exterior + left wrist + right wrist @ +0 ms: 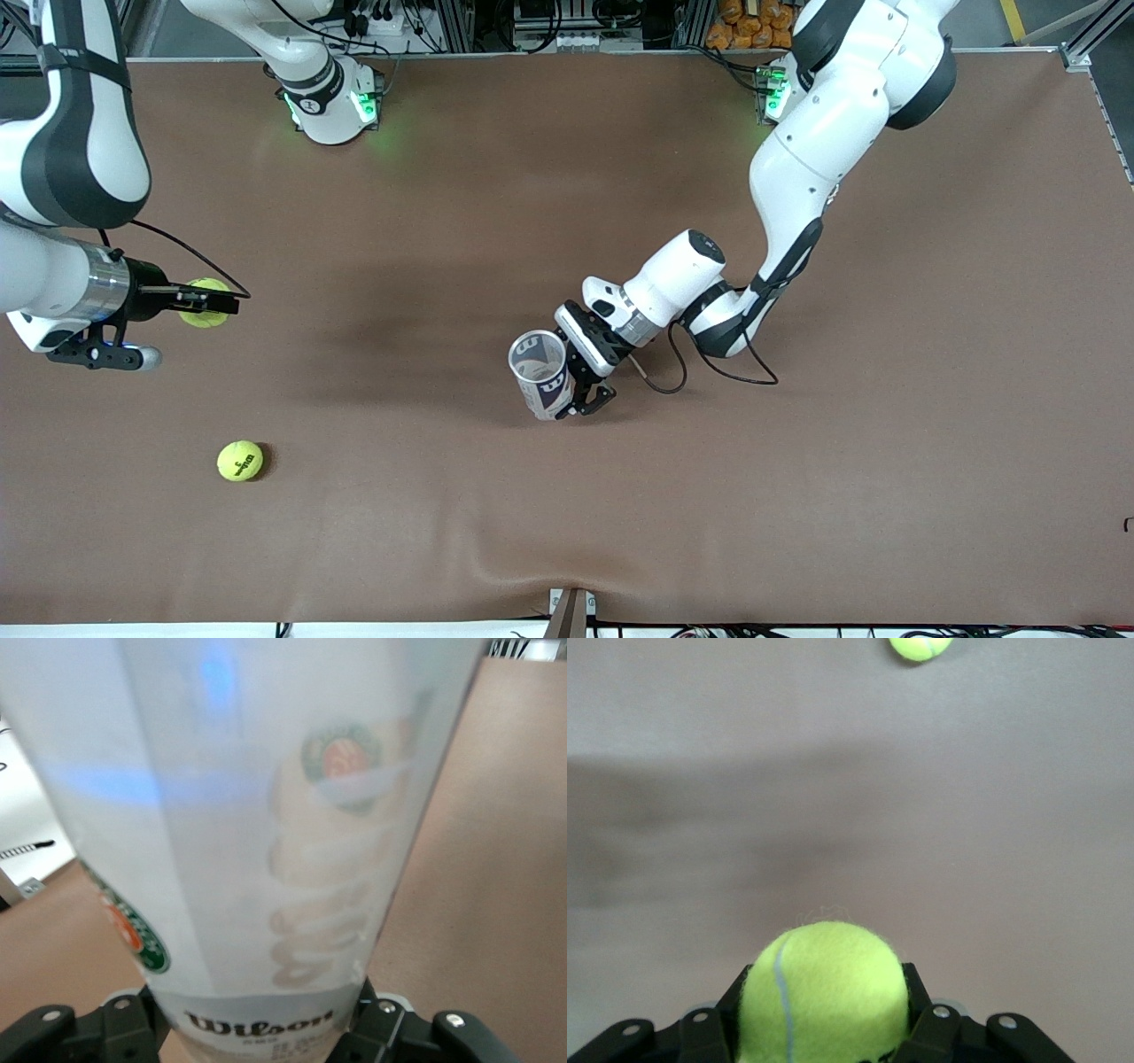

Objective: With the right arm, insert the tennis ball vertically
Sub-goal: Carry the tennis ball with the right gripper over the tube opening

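Note:
My right gripper (213, 303) is shut on a yellow-green tennis ball (204, 303) and holds it over the table at the right arm's end. The same ball fills the jaws in the right wrist view (824, 992). My left gripper (567, 381) is shut on a clear Wilson ball can (540, 372) near the table's middle, its open mouth tilted up toward the front camera. The can fills the left wrist view (257, 833). A second tennis ball (240, 461) lies on the table nearer the front camera than my right gripper; it also shows in the right wrist view (921, 647).
The brown table cloth (797, 496) bulges in a fold at the front edge near a small bracket (571, 611). The arm bases (332, 106) stand along the table's back edge.

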`<state>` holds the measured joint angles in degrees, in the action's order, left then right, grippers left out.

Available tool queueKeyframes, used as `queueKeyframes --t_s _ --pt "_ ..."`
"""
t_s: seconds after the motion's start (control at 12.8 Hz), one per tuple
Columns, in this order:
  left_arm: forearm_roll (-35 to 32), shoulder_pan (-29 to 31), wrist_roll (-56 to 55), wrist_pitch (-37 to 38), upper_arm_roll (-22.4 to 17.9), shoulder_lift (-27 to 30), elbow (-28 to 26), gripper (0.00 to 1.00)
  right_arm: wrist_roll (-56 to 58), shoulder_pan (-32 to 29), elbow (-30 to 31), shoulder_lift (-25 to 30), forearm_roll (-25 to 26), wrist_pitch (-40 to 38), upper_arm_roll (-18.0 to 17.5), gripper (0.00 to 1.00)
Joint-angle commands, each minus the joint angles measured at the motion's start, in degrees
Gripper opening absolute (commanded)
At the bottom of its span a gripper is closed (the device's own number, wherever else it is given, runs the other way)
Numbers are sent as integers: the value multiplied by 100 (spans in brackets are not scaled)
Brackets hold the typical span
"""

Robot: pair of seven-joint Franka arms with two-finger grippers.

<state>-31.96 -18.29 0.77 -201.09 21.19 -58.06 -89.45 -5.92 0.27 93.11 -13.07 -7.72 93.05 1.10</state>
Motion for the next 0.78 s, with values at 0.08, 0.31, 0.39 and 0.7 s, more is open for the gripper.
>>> queueKeyframes --t_s 0.08,0.31,0.39,0.7 --pt "50 27 -77 -256 -10 -109 -160 75 -767 323 -573 -99 -230 -217 -49 52" --pt "-12 88 -69 -256 -19 -302 -160 76 -1795 1078 -1022 -265 -178 -191 -40 52" --pt "-3 80 -69 -256 -10 -364 -160 76 -2120 1264 -1136 -353 -186 -139 -40 52" --pt "-21 62 -42 -256 -19 -628 -117 77 -3334 1941 -1857 -960 -195 45 -40 52"
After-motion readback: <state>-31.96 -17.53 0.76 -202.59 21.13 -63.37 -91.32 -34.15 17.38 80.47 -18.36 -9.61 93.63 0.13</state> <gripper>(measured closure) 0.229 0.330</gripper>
